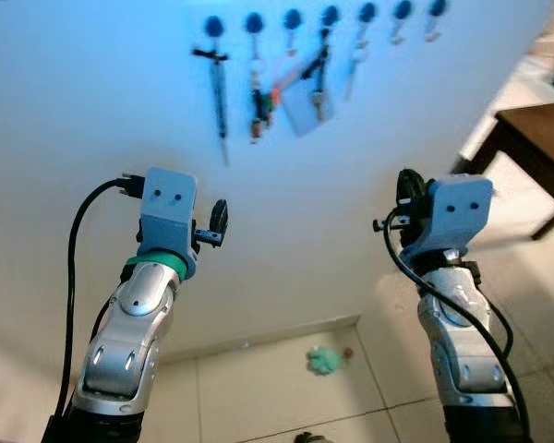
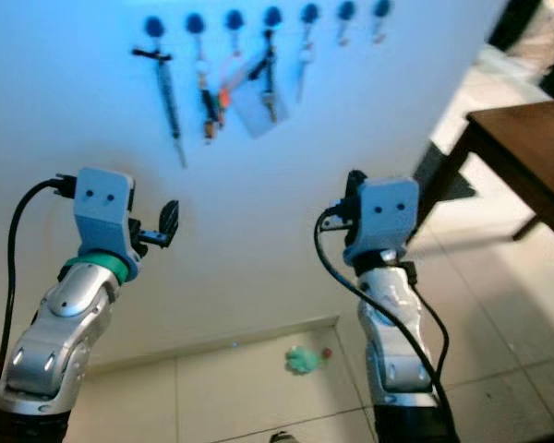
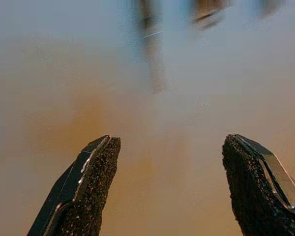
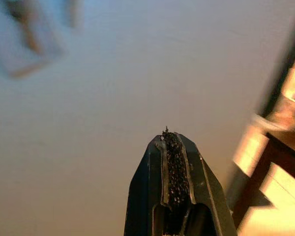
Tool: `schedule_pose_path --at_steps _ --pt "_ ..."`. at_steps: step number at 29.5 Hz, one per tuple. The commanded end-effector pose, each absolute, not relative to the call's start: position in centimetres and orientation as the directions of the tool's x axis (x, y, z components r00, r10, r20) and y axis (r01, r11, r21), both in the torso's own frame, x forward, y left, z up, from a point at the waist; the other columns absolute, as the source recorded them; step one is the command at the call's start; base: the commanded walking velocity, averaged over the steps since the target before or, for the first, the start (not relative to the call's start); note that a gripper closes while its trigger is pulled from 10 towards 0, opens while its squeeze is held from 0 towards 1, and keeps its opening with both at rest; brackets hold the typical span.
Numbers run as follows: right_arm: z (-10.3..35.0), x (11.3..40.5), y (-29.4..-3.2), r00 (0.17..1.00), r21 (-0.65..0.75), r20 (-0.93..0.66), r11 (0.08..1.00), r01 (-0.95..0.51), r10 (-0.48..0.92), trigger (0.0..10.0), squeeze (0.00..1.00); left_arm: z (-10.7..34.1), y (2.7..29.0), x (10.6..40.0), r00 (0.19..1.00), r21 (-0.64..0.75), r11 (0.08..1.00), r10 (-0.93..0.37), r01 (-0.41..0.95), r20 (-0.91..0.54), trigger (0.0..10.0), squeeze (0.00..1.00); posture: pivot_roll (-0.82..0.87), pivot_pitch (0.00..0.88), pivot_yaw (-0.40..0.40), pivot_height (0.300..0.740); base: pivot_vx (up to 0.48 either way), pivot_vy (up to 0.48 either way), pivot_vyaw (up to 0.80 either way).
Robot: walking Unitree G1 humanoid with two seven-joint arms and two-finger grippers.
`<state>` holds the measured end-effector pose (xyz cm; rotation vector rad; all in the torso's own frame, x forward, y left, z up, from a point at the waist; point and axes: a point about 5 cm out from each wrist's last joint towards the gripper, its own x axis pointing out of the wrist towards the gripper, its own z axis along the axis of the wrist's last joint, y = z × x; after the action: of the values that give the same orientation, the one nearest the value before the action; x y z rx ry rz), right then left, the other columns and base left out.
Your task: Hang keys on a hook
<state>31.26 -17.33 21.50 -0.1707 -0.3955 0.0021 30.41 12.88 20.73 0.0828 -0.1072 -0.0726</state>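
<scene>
A row of blue hooks (image 1: pixel 330 15) runs along the top of the white wall (image 1: pixel 92 111). Under them hang a black strap (image 1: pixel 220 92), a bunch of keys (image 1: pixel 258 103) and more keys with a pale card (image 1: pixel 307 103). Both arms are raised toward the wall, below the hooks. My left gripper (image 3: pixel 169 187) is open, its two black fingers (image 3: pixel 91 191) wide apart with only wall between them. My right gripper (image 4: pixel 173 162) is shut, its pads pressed together, and no keys show in it. One right finger (image 1: pixel 408 189) sticks up beside the wrist housing.
A dark wooden table (image 1: pixel 545 138) stands to the right on the pale tiled floor (image 1: pixel 286 397). A small green object (image 1: pixel 325 360) lies on the tiles near the foot of the wall, between my two arms.
</scene>
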Motion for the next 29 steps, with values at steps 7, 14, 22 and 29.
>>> schedule_pose_path --at_steps 7,14,22,29 --pt "21.2 31.5 -17.0 0.928 -0.152 0.370 0.988 0.012 0.046 10.0 0.00 20.8 12.4 30.0 0.991 0.050 0.993 -0.111 0.108 0.075 10.0 0.00 -0.17 0.087 0.069 0.740 0.000 0.000 -0.80" --pt "21.1 31.3 -16.9 0.928 -0.153 0.368 0.988 0.004 0.053 10.0 0.00 20.6 13.4 30.0 0.991 0.134 0.988 -0.088 0.075 0.097 10.0 0.00 -0.17 0.078 0.077 0.740 0.000 0.000 -0.80" --pt "19.8 31.2 -16.0 0.929 -0.252 0.337 0.965 -0.067 0.153 10.0 0.00 19.1 15.5 28.9 0.976 0.375 0.924 -0.146 0.077 0.159 10.0 0.00 -0.17 0.062 0.068 0.740 0.000 0.000 -0.80" --pt "19.1 31.3 -15.7 0.943 -0.209 0.272 0.968 -0.136 0.191 10.0 0.00 18.7 16.0 29.1 0.982 0.346 0.936 -0.124 0.069 0.141 10.0 0.00 -0.18 0.062 0.063 0.740 0.000 0.000 -0.80"
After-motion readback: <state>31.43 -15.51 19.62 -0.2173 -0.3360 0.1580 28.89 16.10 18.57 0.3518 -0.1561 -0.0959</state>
